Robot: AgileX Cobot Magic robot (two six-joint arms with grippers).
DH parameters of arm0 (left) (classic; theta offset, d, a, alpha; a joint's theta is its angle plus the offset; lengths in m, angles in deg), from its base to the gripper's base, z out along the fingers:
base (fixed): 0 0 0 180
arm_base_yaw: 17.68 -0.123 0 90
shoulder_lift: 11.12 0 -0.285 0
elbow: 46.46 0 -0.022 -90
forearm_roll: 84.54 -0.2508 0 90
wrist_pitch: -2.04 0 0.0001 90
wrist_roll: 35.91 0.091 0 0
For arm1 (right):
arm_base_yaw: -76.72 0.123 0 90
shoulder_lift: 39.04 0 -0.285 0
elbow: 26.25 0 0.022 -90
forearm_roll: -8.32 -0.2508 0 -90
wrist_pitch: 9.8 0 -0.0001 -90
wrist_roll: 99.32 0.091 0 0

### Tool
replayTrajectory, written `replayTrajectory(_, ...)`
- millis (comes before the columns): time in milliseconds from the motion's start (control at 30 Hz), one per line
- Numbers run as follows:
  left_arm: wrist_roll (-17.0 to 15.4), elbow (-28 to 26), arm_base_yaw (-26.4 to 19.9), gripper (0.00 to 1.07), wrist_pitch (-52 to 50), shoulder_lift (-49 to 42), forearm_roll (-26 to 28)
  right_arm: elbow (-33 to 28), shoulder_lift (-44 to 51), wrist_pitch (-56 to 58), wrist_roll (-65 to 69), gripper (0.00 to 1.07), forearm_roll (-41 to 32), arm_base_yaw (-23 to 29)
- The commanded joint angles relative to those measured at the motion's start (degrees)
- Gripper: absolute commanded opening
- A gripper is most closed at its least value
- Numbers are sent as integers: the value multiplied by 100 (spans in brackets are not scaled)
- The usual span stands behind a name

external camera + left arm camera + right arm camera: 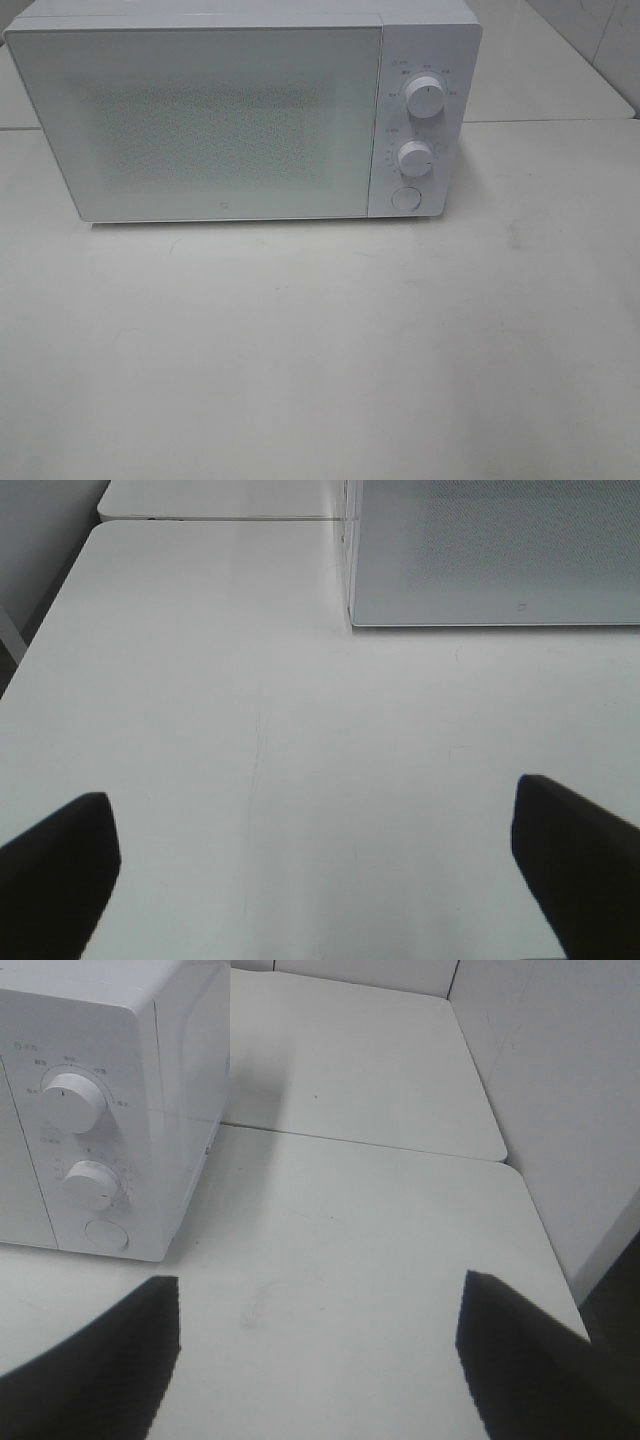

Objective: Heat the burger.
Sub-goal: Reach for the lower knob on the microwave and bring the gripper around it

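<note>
- Exterior high view: a white microwave oven (200,120) stands at the back of the pale counter (320,350). Its door (210,190) is shut, and the window shows only a fine dotted mesh.
- The control panel on the oven's right side carries an upper knob (425,97), a lower knob (414,157) and a round button (405,198) beneath them.
- Burger: no view shows it, so where it is cannot be told.
- Left jaws: spread wide, the dark fingers (60,870) well apart with only counter between them, holding nothing, near the oven's door-side front corner.
- Right jaws: parted, the fingers (110,1360) flanking bare counter, gripping nothing, near the oven's panel side.
</note>
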Motion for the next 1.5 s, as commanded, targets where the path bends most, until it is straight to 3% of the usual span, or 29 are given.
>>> replayTrajectory(33, -40, 6, -11, 100, 23, -149, 6, -6, -550, -779, 103, 76, 23, -17)
replayTrajectory(633, -40, 6, -11, 100, 23, -149, 6, -52, -2613, -3146, 619, 76, 6, -17)
replayTrajectory(833, -40, 6, -11, 100, 23, -149, 6, -539, -3203, -4458, 453, 76, -120, -6)
replayTrajectory(933, -40, 6, -11, 100, 23, -149, 6, -877, -3380, -5128, 97, 76, -464, -6)
replayTrajectory(1067, -40, 6, -11, 100, 23, -149, 6, -1467, -3650, -6595, -647, 76, -1633, 223)
replayTrajectory(1100, -40, 6, -11, 100, 23, -149, 6, -1467, -3650, -6595, -647, 76, -1633, 223)
replayTrajectory(1167, -40, 6, -11, 100, 23, -149, 6, -1684, -3930, -7340, -1369, 76, -2469, 877)
replayTrajectory(1233, -40, 6, -11, 100, 23, -149, 6, -1702, -4011, -7443, -1547, 76, -2756, 1066)
replayTrajectory(1267, -40, 6, -11, 100, 23, -149, 6, -1707, -4188, -7655, -1788, 76, -3375, 1398)
replayTrajectory(1333, -40, 6, -11, 100, 23, -149, 6, -1702, -4269, -7746, -1868, 76, -3604, 1541)
replayTrajectory(1367, -40, 6, -11, 100, 23, -149, 6, -1702, -4452, -8056, -1942, 76, -4016, 1856)
replayTrajectory(1500, -40, 6, -11, 100, 23, -143, 6, -1702, -4704, -8543, -1954, 76, -4200, 2212)
